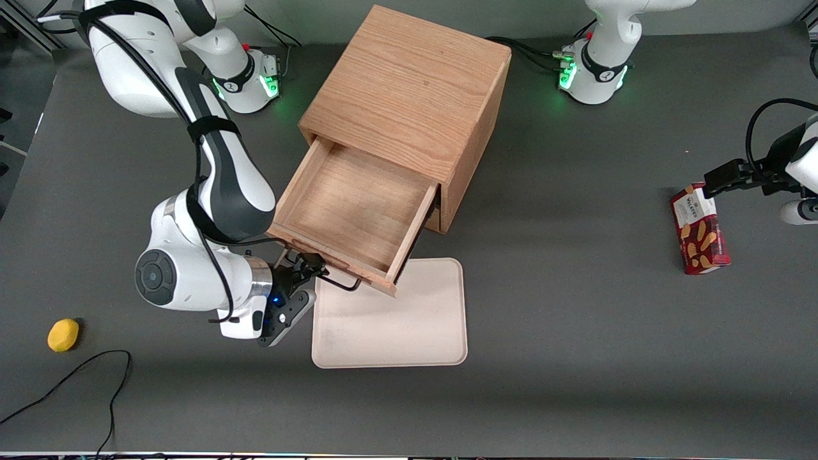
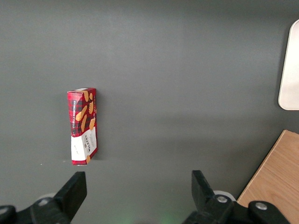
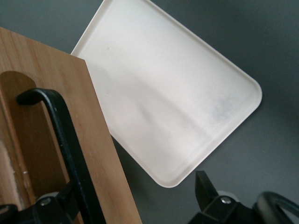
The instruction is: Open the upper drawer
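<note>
Drawer (image 1: 358,207) on top is seen pulled well out of the cabinet (image 1: 409,96), over the beige tray (image 1: 396,319), with its black handle (image 3: 70,154) sat between the spread, not-clamped fingers of the gripper (image 1: 305,268).

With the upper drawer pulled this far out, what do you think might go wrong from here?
1. The upper drawer already hangs over the beige tray; pulled much further it might leave the cabinet and drop onto it.
2. The pincer is at the black wire handle, one finger on the tray's side of the bar. A sideways retreat could snag the handle and drag the cabinet.
</note>
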`<control>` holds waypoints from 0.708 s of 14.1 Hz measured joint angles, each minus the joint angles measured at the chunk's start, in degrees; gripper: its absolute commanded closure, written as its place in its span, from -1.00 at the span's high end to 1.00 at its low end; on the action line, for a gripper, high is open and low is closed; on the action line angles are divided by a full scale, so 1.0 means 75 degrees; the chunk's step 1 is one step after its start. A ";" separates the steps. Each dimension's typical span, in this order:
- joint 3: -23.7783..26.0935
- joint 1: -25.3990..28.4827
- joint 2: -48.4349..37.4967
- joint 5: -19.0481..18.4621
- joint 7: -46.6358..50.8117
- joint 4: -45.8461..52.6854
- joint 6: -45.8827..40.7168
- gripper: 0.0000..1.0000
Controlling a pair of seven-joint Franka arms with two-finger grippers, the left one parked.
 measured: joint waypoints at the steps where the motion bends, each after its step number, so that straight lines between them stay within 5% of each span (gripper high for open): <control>1: 0.0000 -0.0028 0.0005 0.0000 0.0000 0.0001 0.0018 1.00; 10: -0.0001 -0.0246 0.0065 0.0000 0.0000 0.0020 0.0188 1.00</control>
